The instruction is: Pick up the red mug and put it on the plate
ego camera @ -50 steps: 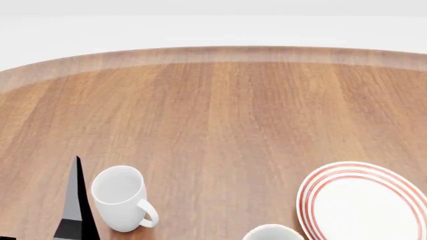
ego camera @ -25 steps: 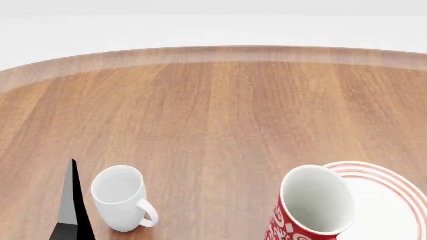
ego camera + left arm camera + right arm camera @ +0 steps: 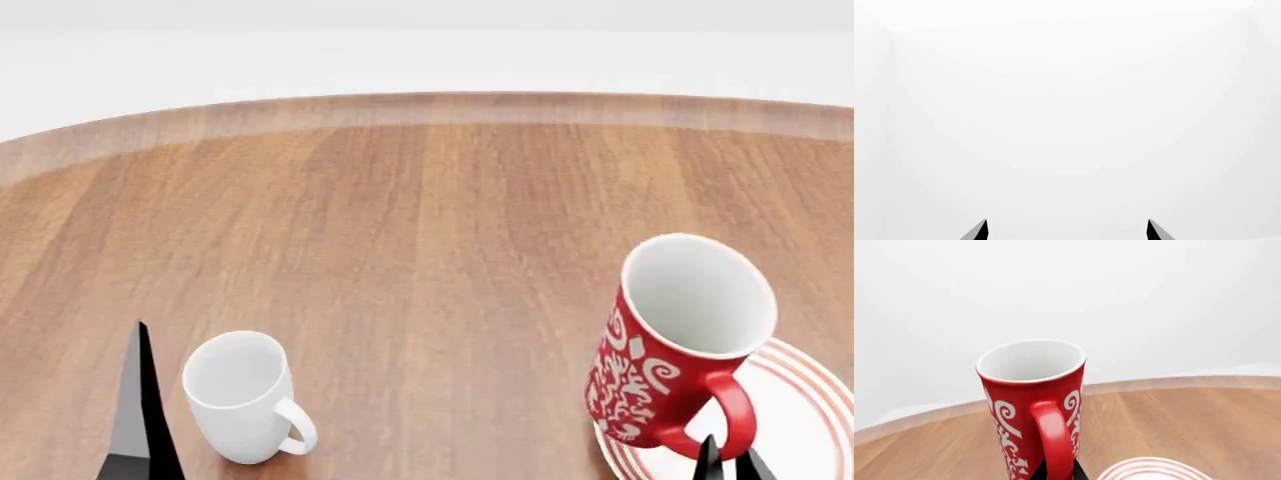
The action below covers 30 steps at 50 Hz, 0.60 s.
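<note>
At the bottom edge of the head view, lower right, we see only the dark tips of the right pincer [image 3: 727,462], clamped on the handle of the red mug [image 3: 674,340]; the rest of that pincer is cut off by the frame. In the right wrist view the same tips show as a dark sliver at the foot of the handle, so the right pincer [image 3: 1057,474] holds the red mug [image 3: 1031,405] upright. The mug hangs in the lower right of the head view, in front of the plate [image 3: 801,420], hiding its left part; the plate's right side runs out of frame. Whether the mug's base touches the plate we cannot tell.

At the lower left, one dark finger of the left pincer [image 3: 140,420] rises beside the plain white mug [image 3: 243,395]. The left wrist view shows its two tips well apart, the left pincer [image 3: 1067,230] wide with nothing between.

Beyond them the wooden desk [image 3: 427,220] stretches to its curved far rim.
</note>
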Available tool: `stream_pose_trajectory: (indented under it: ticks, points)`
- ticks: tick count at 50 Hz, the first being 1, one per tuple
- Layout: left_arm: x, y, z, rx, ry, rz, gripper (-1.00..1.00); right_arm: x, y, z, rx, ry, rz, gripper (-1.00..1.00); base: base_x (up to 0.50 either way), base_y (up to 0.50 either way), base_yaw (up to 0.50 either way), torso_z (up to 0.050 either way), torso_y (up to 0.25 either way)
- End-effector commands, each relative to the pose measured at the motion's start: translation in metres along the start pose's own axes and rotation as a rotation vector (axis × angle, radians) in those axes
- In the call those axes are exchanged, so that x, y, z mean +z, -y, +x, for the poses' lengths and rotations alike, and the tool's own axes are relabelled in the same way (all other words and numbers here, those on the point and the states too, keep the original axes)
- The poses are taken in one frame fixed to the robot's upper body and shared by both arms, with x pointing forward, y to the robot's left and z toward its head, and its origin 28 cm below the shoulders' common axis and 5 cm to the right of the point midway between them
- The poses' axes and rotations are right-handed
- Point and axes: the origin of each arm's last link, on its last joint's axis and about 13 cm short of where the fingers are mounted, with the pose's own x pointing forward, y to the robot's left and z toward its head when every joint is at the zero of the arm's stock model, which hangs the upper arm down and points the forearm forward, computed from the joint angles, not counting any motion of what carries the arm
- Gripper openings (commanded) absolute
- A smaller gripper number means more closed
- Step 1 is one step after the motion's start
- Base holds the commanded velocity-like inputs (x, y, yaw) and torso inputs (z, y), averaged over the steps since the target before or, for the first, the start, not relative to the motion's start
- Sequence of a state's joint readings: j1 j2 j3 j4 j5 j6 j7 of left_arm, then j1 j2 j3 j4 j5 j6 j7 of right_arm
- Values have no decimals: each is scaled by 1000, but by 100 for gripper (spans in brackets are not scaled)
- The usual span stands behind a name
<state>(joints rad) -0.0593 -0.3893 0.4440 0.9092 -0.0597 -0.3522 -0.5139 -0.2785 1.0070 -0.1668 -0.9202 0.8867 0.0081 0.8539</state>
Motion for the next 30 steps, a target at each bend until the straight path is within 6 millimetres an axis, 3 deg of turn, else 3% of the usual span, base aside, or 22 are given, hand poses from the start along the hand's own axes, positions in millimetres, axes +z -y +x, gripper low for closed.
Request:
stream_pose_trajectory:
  ticks: [1, 30]
  points:
    - [1, -1, -1, 0, 4, 1, 100, 16, -2, 14, -34, 19, -29, -100, 0, 0, 0, 0, 0]
    - [5, -3, -4, 2, 13, 2, 100, 18, 5, 34, -130, -18, -90, -100, 0, 0, 0, 0, 0]
